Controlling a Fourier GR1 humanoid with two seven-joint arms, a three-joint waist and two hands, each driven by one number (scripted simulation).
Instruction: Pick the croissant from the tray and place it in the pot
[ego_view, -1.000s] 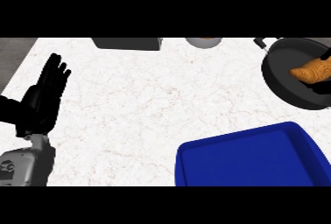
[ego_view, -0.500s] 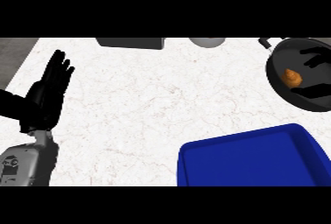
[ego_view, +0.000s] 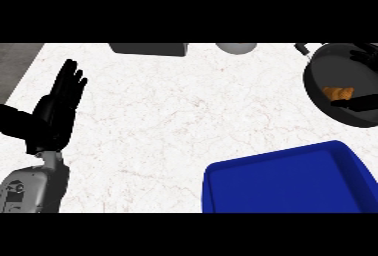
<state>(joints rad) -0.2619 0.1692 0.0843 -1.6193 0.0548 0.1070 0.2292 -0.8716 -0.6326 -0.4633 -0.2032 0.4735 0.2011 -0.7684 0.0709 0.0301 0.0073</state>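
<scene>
The deep-blue rectangular plastic tray (ego_view: 288, 182) lies nearest, at the lower right. Its near edge and right corner are cut off by the view's border, so only part of its floor and raised rim can be seen. At the lower left, the grey left forearm (ego_view: 33, 187) comes in from the bottom edge, also partly cut off.

Above it the black left hand (ego_view: 57, 112) rests near the left edge of the white marbled counter top (ego_view: 184, 115). It is fully open, with straight fingers pointing away from the robot, and it holds and touches nothing.

Farther off, at the upper right, stands the dark round metal pot (ego_view: 325, 100), its right side cut off by the frame. The small golden-brown croissant (ego_view: 338, 93) lies inside it, well apart from the left hand, across the whole counter. Black parts of the right hand (ego_view: 360, 103) show just beside the croissant, mostly out of frame; how it is held cannot be told.

At the far edge sit a dark grey flat-sided object (ego_view: 148, 48) and a pale grey round object (ego_view: 236, 47), both cropped and hard to identify.
</scene>
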